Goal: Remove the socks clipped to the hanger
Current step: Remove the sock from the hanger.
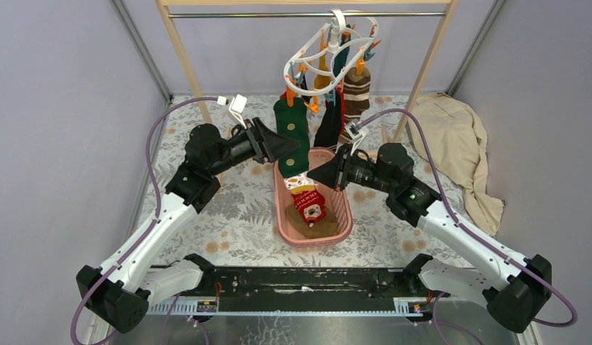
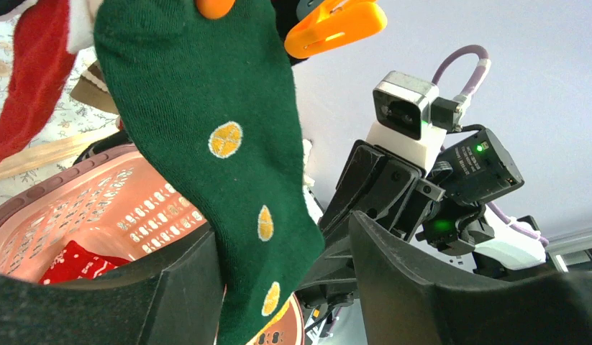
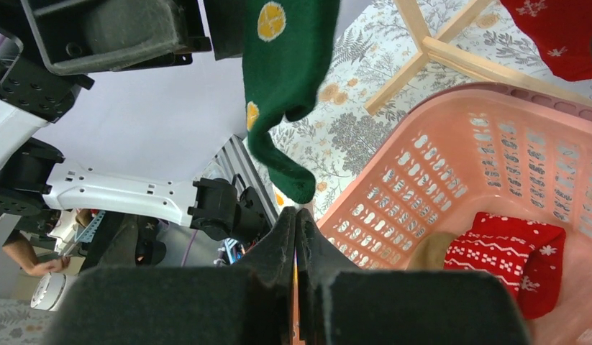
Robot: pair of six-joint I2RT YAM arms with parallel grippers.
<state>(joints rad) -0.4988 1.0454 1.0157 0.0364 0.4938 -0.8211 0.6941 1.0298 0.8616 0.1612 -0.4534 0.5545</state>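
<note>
1. Hanger (image 1: 341,44) hangs from rack (image 1: 185,54) at the table's (image 1: 235,208) rear.
2. Basket (image 1: 341,208) stands on table beneath hanger, between left tool (image 2: 289,287) and right tool (image 3: 296,244).
3. Loose socks (image 1: 309,205) lie in basket.
4. Hanging sock (image 2: 206,108) passes between left tool's fingers (image 2: 170,287).
5. Cloth (image 1: 454,136) lies right of basket.

Bright even light, soft shadows, near edges blurred

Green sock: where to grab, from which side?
Likely mid-length, above the dangling toe, from the left: the green sock hangs flat from its orange clip, a black sock crowds its right, and the left gripper, jaws open, straddles it there.
</note>
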